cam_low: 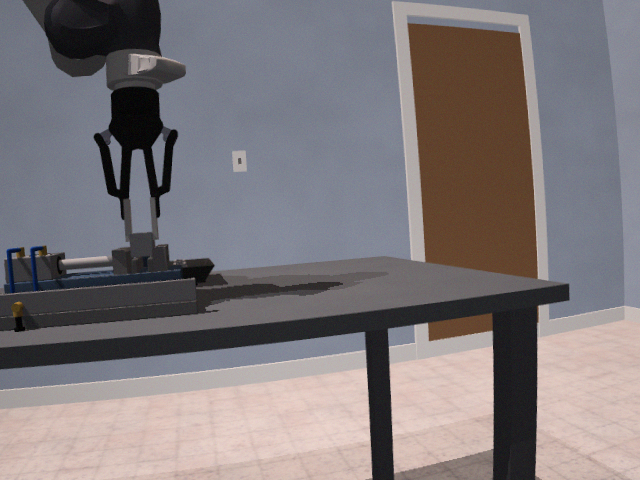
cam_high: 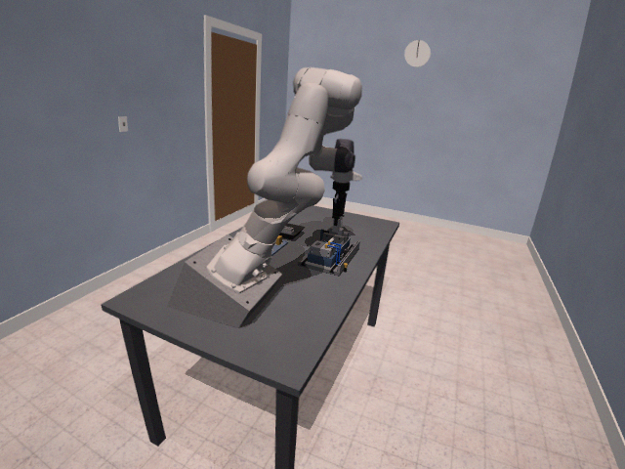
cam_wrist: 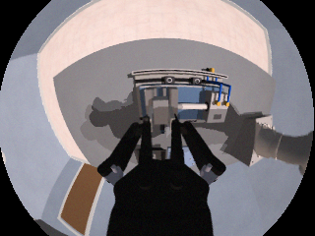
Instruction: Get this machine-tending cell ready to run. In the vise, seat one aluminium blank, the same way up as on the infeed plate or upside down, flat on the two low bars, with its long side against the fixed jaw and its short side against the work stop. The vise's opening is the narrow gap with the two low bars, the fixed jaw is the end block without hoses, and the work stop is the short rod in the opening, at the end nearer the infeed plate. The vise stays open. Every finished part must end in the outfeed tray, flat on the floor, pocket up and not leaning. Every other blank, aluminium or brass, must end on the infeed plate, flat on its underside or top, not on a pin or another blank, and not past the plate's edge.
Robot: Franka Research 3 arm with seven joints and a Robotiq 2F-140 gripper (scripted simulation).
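Observation:
My gripper (cam_low: 140, 231) hangs straight down over the vise (cam_low: 103, 272) and is shut on a grey metal block (cam_low: 142, 244). The block sits in the vise opening between the two jaw blocks, and its top stands above them. I cannot tell whether it has a pocket or whether it rests on the low bars. In the wrist view the fingers grip the block (cam_wrist: 159, 110) by its sides, with the vise (cam_wrist: 180, 94) just below. In the top view the gripper (cam_high: 337, 222) stands over the far end of the vise (cam_high: 330, 249).
Blue hoses (cam_low: 23, 258) rise from the vise's left end block. A long grey rail (cam_low: 98, 299) with a yellow-topped post (cam_low: 18, 310) runs in front of the vise. A dark plate (cam_high: 292, 231) lies behind the arm's base, mostly hidden by the arm.

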